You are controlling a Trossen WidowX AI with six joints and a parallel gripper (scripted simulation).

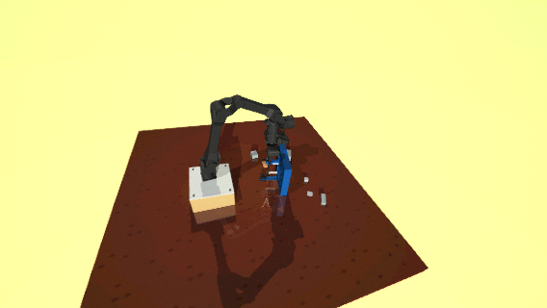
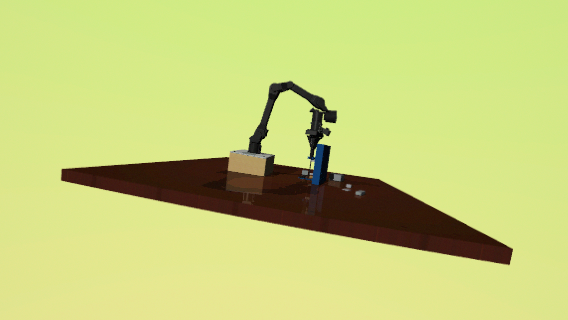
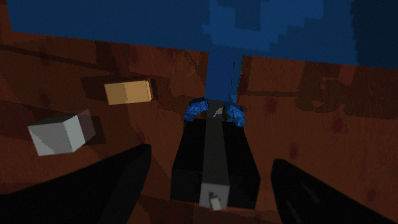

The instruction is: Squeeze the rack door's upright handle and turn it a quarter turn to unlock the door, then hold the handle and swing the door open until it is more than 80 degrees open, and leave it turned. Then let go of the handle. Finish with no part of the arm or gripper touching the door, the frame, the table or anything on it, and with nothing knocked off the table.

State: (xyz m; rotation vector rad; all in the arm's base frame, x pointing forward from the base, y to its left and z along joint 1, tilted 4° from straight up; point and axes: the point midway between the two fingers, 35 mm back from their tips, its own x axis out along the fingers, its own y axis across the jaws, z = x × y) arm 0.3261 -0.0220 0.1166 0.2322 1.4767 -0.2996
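While the black arm [image 1: 215,135] [image 2: 267,115] arched over from its base, its gripper [image 1: 272,159] [image 2: 312,158] [image 3: 211,160] pointed straight down, a little over half open and holding nothing. Between its fingers, untouched, the black door handle [image 3: 216,165] stood with its long axis vertical, beside the tall blue rack panel [image 1: 285,173] [image 2: 322,165] [image 3: 115,25].

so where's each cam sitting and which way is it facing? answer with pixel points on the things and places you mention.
Top: high above the table [image 1: 159,269], looking down at a slant; arm [image 1: 215,140] and base block [image 1: 212,204] show.
Exterior: off to one side, higher than the tabletop, looking across; whole arm [image 2: 267,112] shows.
Wrist: on the arm's wrist, looking past the end effector [image 3: 212,155] at the black handle [image 3: 185,165]; two dark fingers show.
Top and exterior share the blue frame [image 1: 285,180] [image 2: 321,165].
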